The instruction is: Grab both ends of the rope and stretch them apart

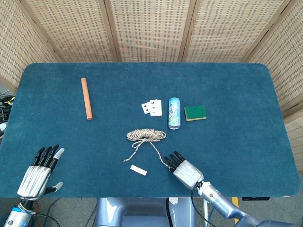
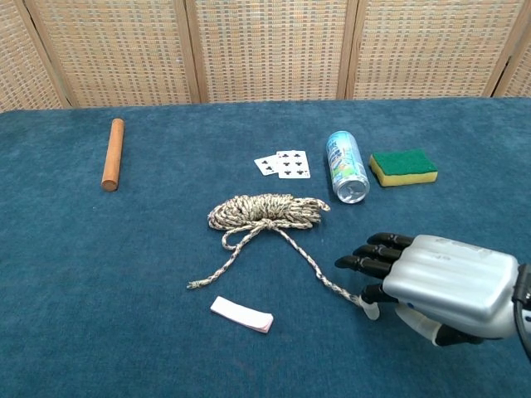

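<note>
Rope (image 2: 265,212) lying near the middle of the desk (image 1: 236,85), mostly a coiled bundle, with two loose tails trailing from it toward the near edge. Just beyond the rope: playing cards (image 2: 282,164), a can (image 2: 346,167) on its side and a green-and-yellow sponge (image 2: 403,167). Well off to the left of the rope, a wooden rod (image 2: 112,153). Between the two tails, slightly nearer the edge, a small white slip (image 2: 241,314).

Right hand (image 2: 436,282) lowered at the tip of the rope's right-hand tail, fingers partly curled, index fingertip touching or all but touching the rope end. Looks like a pinch being formed, but cannot tell whether the end is actually gripped. Left hand (image 1: 38,171) far to the left of the rope at the near edge of the desk, fingers extended and apart, holding nothing; seen in the head view only.

Progress, as a judgement: early. At best one end just being taken. Left-hand tail untouched, lying free beside the white slip. Bundle not yet uncoiled. Remaining: securing the right end, bringing the left hand over to the other tail, grasping it, then drawing both apart until the rope runs straight.
</note>
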`<state>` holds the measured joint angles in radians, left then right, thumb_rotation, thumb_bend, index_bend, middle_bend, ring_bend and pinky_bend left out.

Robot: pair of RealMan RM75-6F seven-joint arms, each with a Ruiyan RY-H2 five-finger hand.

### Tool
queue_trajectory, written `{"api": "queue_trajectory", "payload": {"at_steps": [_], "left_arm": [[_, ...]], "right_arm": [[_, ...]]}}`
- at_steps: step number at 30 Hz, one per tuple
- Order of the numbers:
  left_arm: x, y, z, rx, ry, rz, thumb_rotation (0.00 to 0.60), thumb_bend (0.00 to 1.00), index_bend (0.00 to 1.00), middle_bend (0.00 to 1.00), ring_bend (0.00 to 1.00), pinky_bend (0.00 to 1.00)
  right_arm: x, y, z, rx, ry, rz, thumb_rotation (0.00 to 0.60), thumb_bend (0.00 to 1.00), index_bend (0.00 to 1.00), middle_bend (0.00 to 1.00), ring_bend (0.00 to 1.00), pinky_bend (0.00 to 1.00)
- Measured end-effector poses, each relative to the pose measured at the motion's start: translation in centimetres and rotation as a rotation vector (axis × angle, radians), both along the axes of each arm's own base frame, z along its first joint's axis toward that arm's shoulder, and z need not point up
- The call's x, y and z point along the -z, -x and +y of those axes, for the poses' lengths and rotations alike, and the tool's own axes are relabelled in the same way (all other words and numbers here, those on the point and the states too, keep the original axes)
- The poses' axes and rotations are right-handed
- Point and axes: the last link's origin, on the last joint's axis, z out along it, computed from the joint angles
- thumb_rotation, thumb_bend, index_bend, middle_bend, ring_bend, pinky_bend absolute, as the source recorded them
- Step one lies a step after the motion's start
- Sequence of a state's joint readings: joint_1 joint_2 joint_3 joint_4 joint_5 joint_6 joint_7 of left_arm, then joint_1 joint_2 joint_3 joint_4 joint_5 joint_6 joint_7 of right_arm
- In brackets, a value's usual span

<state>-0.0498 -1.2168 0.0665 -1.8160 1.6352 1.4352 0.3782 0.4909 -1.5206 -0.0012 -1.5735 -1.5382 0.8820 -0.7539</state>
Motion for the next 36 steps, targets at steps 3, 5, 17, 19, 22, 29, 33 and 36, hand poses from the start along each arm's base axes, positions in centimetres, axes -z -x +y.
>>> {"api": "queue_trajectory", "payload": {"at_steps": [3,5,17,19,22,29,33,36], "left_arm": [[0.0,0.0,0.0,0.0,0.0,0.0,0.6,0.0,0.0,0.0,0.0,0.0],[0.0,0.0,0.0,-0.001,0.0,-0.002,0.6,0.0,0.0,0.0,0.0,0.0],[-0.1,0.0,0.0,0.0,0.004,-0.005,0.6,0.0,0.0,0.0,0.0,0.0],[-0.1,0.0,0.0,0.0,0.002,-0.007,0.6,0.0,0.0,0.0,0.0,0.0],[-0.2,0.0,0.0,-0.001,0.002,-0.007,0.6,0.0,0.0,0.0,0.0,0.0],[0.0,0.1,0.1,-0.004,0.009,-0.004,0.6,0.0,0.0,0.0,0.0,0.0],[-0.1,0.2,0.0,-0.008,0.011,-0.006,0.6,0.0,0.0,0.0,0.0,0.0],[-0.2,0.2,0.0,-0.01,0.009,-0.009,0.6,0.0,0.0,0.0,0.0,0.0]], "right_arm": [[-0.3,0.2,-0.8,0.005,0.037,0.006,0.6,0.76,0.35,0.0,0.0,0.0],[-0.7,0.2,-1.3,0.007,0.065,0.004,0.6,0.76,0.35,0.0,0.0,0.0],[-2.4,-0.1,-2.7,0.244,0.099,-0.205,0.6,0.33,0.33,0.0,0.0,0.0],[-2.3,-0.1,-2.8,0.291,0.091,-0.232,0.6,0.3,0.36,0.0,0.0,0.0],[-1.9,-0.3,-2.9,0.343,0.081,-0.261,0.6,0.3,0.38,0.0,0.0,0.0],[-0.1,-1.3,-3.2,0.437,0.062,-0.329,0.6,0.31,0.43,0.0,0.0,0.0],[0.7,-1.8,-3.4,0.445,0.062,-0.337,0.6,0.33,0.43,0.0,0.0,0.0],[1.0,-1.9,-3.7,0.445,0.073,-0.336,0.6,0.34,0.44,0.0,0.0,0.0]]}}
